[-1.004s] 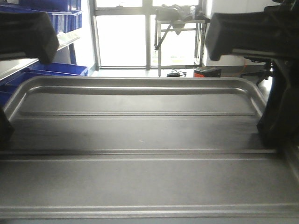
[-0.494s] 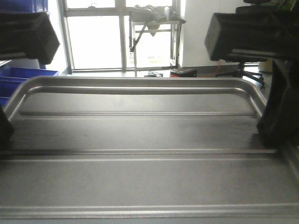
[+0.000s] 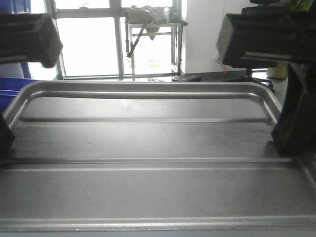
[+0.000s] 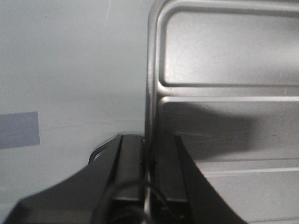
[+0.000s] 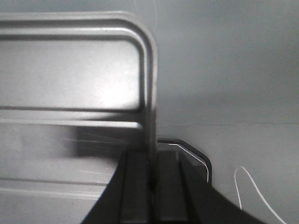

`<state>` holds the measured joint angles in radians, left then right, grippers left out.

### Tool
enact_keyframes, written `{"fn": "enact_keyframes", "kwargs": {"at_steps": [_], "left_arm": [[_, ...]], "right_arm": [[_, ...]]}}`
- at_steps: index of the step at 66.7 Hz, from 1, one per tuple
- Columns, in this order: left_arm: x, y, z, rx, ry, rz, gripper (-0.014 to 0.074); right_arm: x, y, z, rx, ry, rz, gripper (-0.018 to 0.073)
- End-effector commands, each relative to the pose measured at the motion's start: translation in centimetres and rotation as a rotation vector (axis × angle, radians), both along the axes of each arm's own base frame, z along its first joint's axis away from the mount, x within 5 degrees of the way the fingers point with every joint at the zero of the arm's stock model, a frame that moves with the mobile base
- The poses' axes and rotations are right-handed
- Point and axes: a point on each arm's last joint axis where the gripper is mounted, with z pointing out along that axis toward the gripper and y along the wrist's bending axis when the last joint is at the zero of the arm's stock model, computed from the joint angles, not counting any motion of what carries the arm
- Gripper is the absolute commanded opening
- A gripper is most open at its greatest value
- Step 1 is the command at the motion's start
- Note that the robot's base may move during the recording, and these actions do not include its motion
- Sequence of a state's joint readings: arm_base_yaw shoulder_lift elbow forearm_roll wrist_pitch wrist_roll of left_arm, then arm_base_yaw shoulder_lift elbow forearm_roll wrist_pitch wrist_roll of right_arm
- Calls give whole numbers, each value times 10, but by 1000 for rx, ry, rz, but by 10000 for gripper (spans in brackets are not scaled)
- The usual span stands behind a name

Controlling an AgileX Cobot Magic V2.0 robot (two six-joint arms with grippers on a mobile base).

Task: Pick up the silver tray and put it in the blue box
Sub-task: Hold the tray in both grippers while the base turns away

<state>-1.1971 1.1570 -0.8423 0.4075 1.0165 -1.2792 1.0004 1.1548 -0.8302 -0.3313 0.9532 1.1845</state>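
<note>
The silver tray fills the front view, held level off the ground between my two arms. In the left wrist view my left gripper is shut on the tray's left rim, one finger on each side of the thin metal edge. My right gripper is shut the same way on the tray's right rim. From the front, the right gripper is a dark mass at the tray's right edge, and the left one is at the left edge. I cannot pick out the blue box.
Beyond the tray are bright windows, a metal frame table and a white wall. A sliver of blue bin shows at the far left. Grey floor lies below the tray, with a tape patch and a thin white line.
The background has slid leftward: the blue bins have nearly left the view and the window and metal table moved left. The tray and both grippers keep their places in the frame.
</note>
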Motion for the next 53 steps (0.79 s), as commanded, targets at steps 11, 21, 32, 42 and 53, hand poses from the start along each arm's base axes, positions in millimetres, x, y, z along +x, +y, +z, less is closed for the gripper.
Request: {"fn": "enact_keyframes", "kwargs": {"at_steps": [11,21,32,42,53], "left_arm": [[1,-2,14,-63,-51,-16,-6],[1,-2,14,-63,-51,-16,-6],[1,-2,14,-63,-51,-16,-6],[1,-2,14,-63,-51,-16,-6],[1,-2,14,-63,-51,-16,-6]], "right_arm": [[2,1,13,43,-69,24,54],[2,1,13,43,-69,24,54],[2,1,13,43,-69,24,54],[2,1,13,43,-69,24,54],[2,1,13,43,-69,24,54]]}}
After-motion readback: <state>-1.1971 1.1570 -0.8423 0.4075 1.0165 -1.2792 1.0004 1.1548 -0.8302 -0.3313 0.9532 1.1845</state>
